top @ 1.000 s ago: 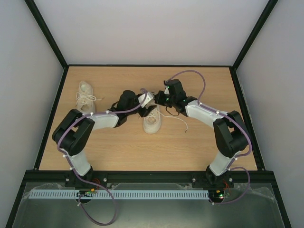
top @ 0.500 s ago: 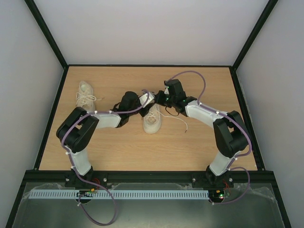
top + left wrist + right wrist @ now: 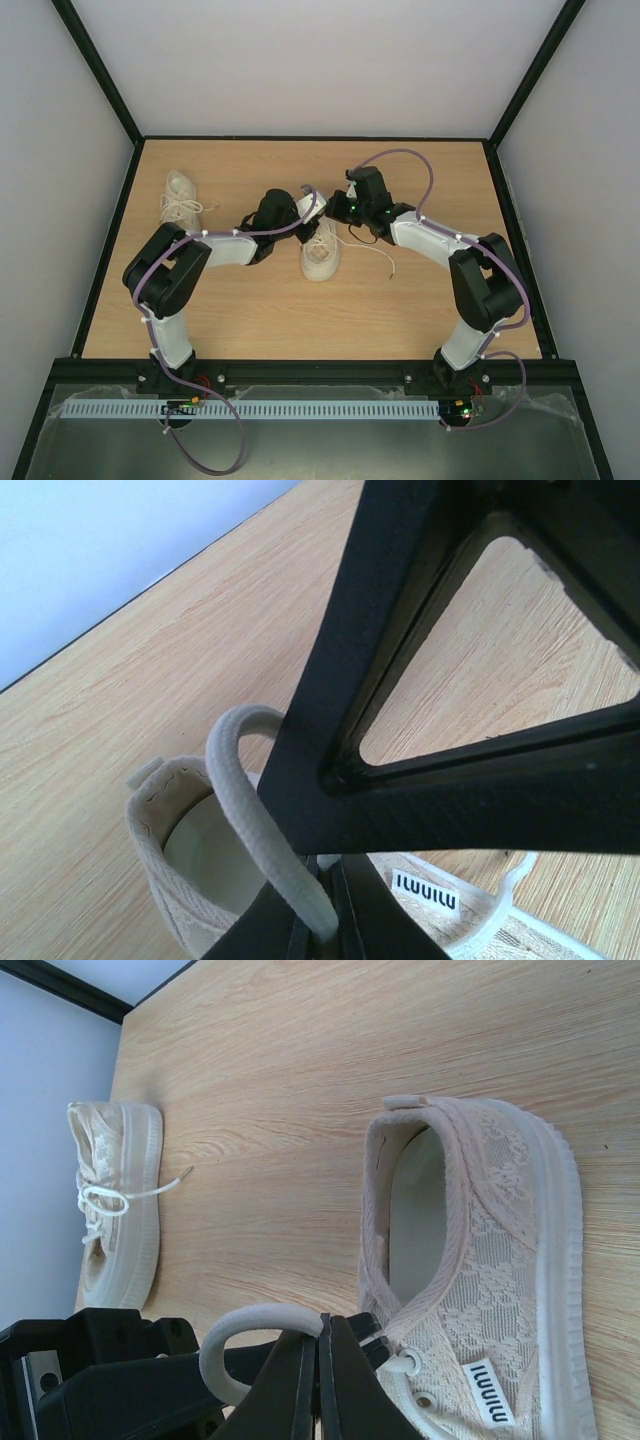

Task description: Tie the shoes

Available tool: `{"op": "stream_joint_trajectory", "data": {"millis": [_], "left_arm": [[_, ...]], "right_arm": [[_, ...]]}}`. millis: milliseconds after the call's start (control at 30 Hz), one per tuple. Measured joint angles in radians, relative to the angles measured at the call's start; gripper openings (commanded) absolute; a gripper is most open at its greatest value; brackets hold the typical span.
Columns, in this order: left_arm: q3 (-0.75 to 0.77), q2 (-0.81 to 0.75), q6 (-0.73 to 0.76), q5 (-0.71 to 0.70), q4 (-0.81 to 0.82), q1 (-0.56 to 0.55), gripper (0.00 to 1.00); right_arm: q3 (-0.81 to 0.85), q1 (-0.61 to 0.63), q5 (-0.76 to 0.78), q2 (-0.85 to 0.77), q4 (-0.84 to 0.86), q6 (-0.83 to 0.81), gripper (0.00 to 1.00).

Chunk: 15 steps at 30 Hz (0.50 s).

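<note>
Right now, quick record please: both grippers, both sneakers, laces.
left gripper: shut on white lace loop, above the centre shoe's heel opening
right gripper: shut on curved white lace strand; cannot tell whether it is the same lace
centre shoe: cream-white textured low-top sneaker, upright on wooden table
loose lace end: trails on the table to that shoe's right
far-left shoe: matching cream-white sneaker, no gripper on it, lace looks bowed
</note>
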Motion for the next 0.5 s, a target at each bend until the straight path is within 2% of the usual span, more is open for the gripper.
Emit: {"op": "stream_joint_trajectory", "data": {"millis": [67,100,200,267,400,500], "left_arm": [[0.000,0.000,-0.001,0.002,-0.002,0.000,0.02],[0.000,0.000,-0.001,0.004,-0.002,0.001,0.03],[0.000,0.000,-0.001,0.009,-0.003,0.001,0.03],[0.000,0.000,0.000,0.009,-0.014,0.001,0.03],[0.002,-0.001,0.003,0.010,-0.024,0.002,0.03],[0.002,-0.001,0.009,0.009,-0.037,0.002,0.02]], "right_arm": [[0.000,0.000,0.000,-0.001,0.000,-0.002,0.02],[0.000,0.000,0.001,-0.002,-0.001,-0.003,0.06],[0.000,0.000,0.006,-0.006,-0.012,-0.010,0.36],[0.013,0.000,0.021,-0.009,-0.048,-0.022,0.46],[0.060,0.000,0.101,-0.031,-0.182,-0.091,0.58],[0.075,-0.001,0.213,-0.102,-0.309,-0.150,0.61]]}}
